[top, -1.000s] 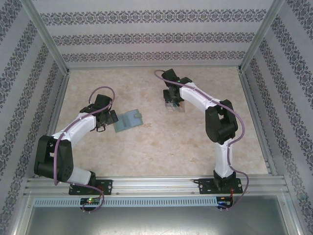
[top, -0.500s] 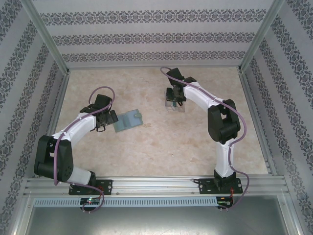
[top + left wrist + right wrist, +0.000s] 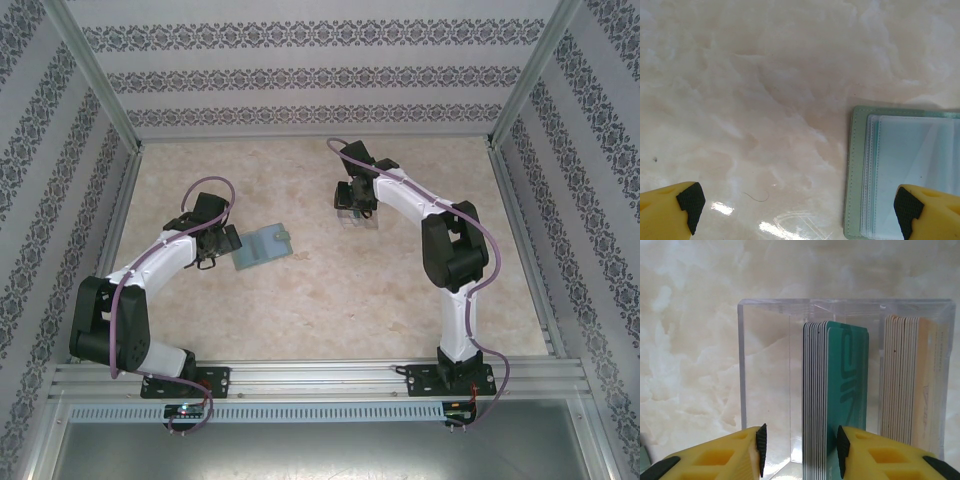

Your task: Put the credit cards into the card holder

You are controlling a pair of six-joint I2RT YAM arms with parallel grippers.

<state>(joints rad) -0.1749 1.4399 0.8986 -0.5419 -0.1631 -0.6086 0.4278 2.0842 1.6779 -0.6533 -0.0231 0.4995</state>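
Credit cards stood in clear box: likely light, stiff, slick; best pinched across faces. Right fingers sat parted, empty; left fingers gaped, empty.

Top external: fixed high at the near edge, tilted down over the whole table. Left wrist: close above it, aimed down at the card holder. Right wrist: very close, facing the clear box. Those 2 patches within the overhead's sweep.
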